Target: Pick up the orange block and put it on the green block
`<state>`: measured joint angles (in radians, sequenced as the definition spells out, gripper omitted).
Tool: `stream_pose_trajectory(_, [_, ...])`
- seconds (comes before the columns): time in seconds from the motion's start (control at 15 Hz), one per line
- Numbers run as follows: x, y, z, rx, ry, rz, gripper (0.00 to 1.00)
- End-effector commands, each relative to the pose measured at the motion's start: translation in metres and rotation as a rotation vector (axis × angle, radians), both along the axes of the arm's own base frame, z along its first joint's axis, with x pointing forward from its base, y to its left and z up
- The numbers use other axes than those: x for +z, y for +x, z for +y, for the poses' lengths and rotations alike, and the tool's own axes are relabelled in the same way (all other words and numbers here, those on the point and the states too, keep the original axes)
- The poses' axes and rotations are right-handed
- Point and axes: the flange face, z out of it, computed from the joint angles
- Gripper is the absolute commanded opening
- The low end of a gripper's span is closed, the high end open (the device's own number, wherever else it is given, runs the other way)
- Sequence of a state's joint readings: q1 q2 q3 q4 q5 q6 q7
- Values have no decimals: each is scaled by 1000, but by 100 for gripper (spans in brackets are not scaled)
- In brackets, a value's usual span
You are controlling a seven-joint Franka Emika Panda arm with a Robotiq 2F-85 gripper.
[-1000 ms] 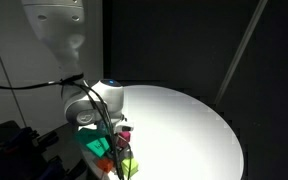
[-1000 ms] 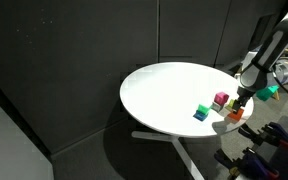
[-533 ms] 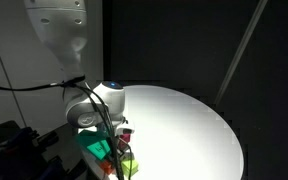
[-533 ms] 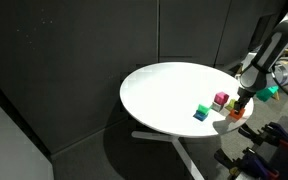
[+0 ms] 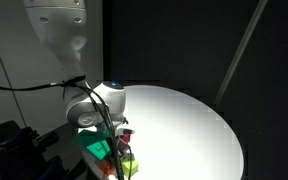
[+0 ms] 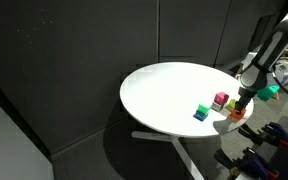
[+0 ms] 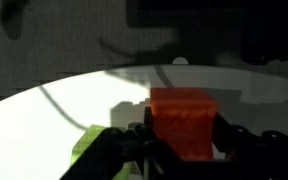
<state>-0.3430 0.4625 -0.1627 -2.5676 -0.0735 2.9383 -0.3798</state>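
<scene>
The orange block [image 7: 182,118] fills the middle of the wrist view, a bright orange-red cube pinched between two dark fingers [image 7: 142,140]. My gripper [image 7: 182,145] is shut on it. In an exterior view the gripper [image 6: 240,103] stands at the table's edge over the orange block [image 6: 234,116], which sits on the white tabletop. The green block [image 6: 201,111] lies a short way off toward the table's middle, apart from the gripper. In the other exterior view the arm hides most of the grip.
A magenta cube [image 6: 220,100] sits beside the gripper, between it and the green block. A pale yellow-green cube [image 7: 89,152] lies close to the fingers, also seen at the table's edge [image 5: 130,165]. The round white table [image 6: 164,90] has dark surroundings and cables nearby.
The jaws have closed onto the orange block. The arm and the other blocks stay where they were.
</scene>
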Motion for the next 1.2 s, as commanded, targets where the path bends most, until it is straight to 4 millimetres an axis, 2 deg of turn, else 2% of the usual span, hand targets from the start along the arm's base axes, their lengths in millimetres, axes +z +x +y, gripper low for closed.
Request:
stream_pose_trajectory(0.0, [19,-8,0,21,0,17,30])
stream_pose_trajectory(0.6, [63,-18,5,56,-4,19,30])
stream_pose_trajectory(1.13, [103,-27,23,140,10,-9,30])
